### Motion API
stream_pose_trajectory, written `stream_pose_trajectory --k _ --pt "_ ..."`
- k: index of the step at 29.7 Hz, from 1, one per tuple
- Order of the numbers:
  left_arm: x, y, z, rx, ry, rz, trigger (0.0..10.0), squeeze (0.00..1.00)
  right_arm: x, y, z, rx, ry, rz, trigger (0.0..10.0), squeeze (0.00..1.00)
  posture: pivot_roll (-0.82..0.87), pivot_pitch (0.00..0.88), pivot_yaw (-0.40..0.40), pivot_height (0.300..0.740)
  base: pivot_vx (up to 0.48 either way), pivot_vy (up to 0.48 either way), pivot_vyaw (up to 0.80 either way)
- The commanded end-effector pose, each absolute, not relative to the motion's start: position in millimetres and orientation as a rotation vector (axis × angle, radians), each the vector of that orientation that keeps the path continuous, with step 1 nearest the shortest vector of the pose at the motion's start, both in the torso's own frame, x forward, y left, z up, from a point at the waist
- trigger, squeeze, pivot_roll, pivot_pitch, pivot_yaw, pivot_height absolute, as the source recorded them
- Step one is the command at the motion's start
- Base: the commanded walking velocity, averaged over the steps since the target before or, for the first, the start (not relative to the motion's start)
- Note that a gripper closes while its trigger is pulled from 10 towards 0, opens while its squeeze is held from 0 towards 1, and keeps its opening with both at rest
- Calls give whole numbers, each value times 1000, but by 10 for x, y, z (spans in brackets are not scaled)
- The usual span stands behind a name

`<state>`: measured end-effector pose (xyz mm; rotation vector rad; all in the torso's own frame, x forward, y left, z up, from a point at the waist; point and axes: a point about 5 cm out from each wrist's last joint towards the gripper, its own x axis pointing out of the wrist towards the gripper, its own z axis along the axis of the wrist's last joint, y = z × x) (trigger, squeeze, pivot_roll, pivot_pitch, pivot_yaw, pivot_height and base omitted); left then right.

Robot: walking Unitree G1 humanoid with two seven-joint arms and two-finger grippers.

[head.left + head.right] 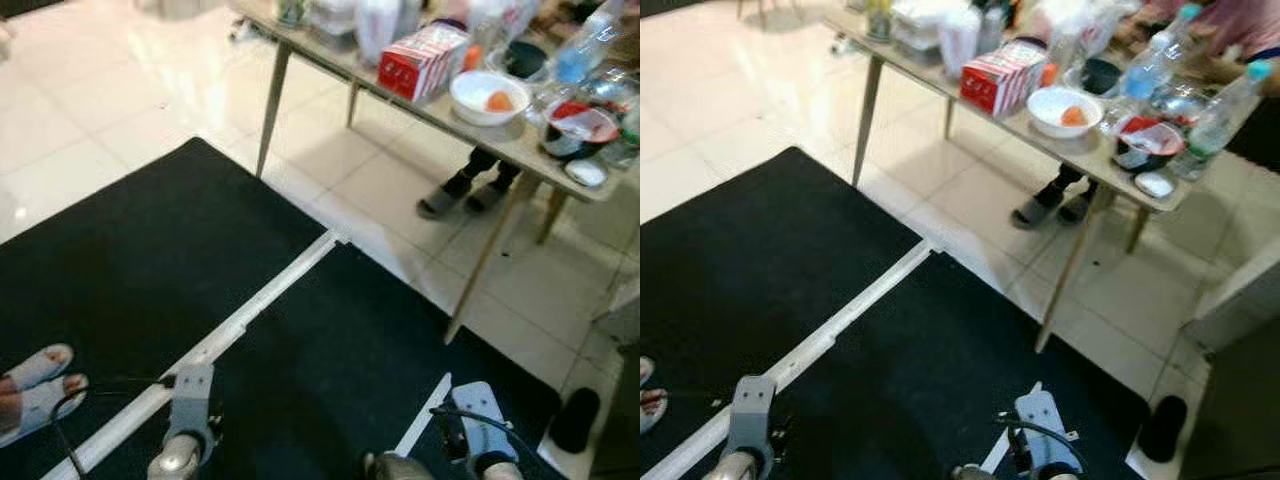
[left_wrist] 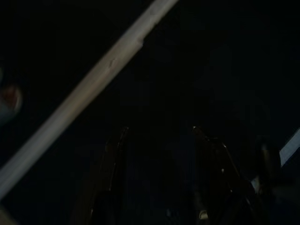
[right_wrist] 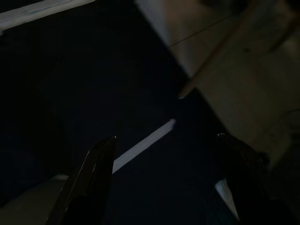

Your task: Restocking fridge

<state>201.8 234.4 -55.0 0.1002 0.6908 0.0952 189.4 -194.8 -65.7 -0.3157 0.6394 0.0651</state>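
Now both arms hang low over the black mat (image 1: 150, 250), fingers apart and holding nothing, since the robot is walking. The left gripper (image 2: 159, 187) is narrower; the right gripper (image 3: 164, 178) is wide. Food waits along the table's (image 1: 1080, 150) near edge: a red box (image 1: 422, 62) and a white bowl (image 1: 488, 97).

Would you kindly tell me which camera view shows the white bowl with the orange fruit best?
The right eye view: the white bowl sits whole and sharper on the table. The left eye view shows it too, blurrier, further right. The wrist views are dark, aimed at the floor.
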Motion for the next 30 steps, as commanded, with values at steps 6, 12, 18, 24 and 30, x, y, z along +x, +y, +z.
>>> stream_pose_trajectory --k 6,12,18,24,30 --pt "1859 2364 -647 107 758 100 10000 0 1786 -1928 -721 -290 677 53 10000 0 -73 167 -18 727 0 0 -800" --pt "1853 2363 -653 108 762 100 10000 0 1781 -1934 -723 -290 678 51 10000 0 -74 167 -18 727 0 0 -800" --pt "1846 2362 -658 109 766 100 10000 0 1780 -1934 -723 -289 679 50 10000 0 -75 169 -17 727 0 0 -800" --pt "1845 2365 -660 110 769 101 10000 0 1781 -1928 -723 -288 678 50 10000 0 -74 169 -17 727 0 0 -800" --pt "1839 2370 -663 111 771 103 10000 0 1784 -1923 -721 -287 675 50 10000 0 -74 170 -17 727 0 0 -791"
